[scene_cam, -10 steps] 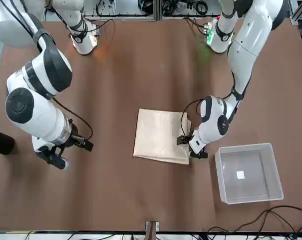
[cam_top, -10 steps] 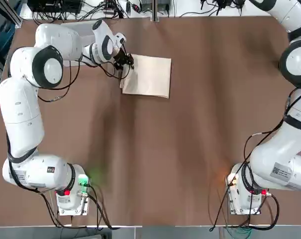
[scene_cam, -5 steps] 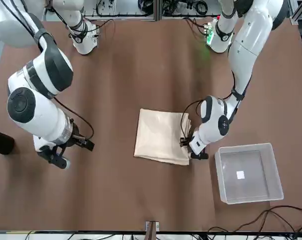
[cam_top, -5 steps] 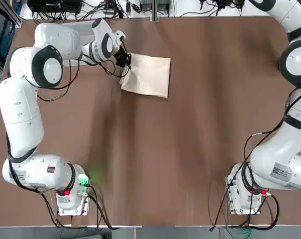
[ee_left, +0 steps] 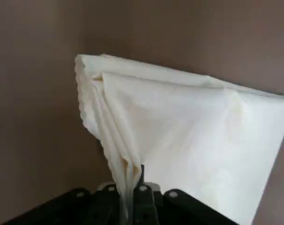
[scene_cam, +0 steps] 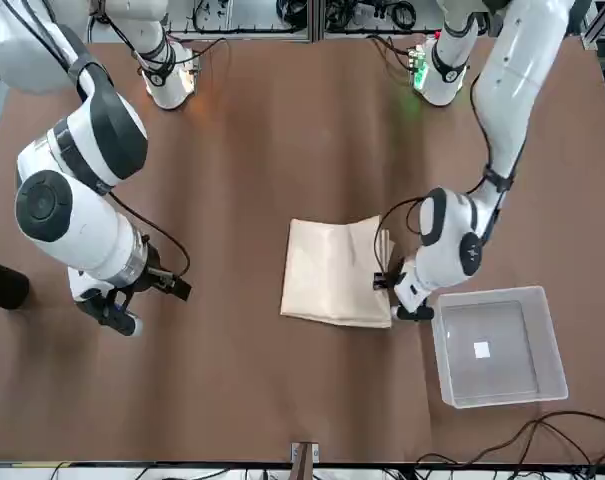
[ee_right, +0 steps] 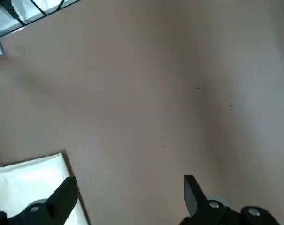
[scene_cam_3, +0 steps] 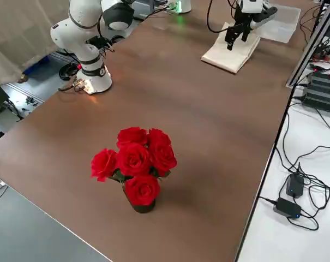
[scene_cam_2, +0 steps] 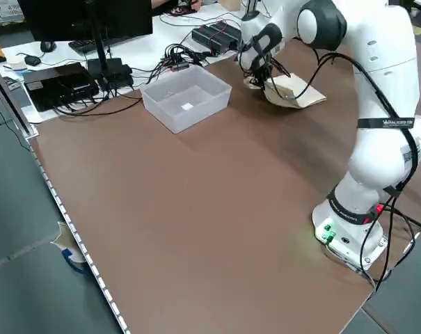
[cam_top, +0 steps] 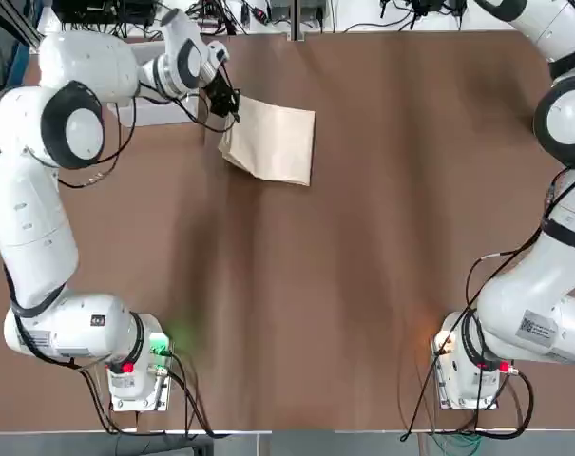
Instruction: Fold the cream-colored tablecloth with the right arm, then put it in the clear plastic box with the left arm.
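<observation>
Folded tablecloth (scene_cam: 337, 272) shifted twd box (scene_cam: 498, 345)

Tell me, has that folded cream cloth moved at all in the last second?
Yes. In the front view the cream-colored tablecloth, pinched by the left gripper, has slid toward the clear plastic box, closing a little of the gap.

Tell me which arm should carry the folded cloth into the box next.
Left. Its gripper is already shut on the cream-colored tablecloth at the edge nearest the clear plastic box. The right gripper hangs open, apart from the cloth on the side away from the box.
</observation>
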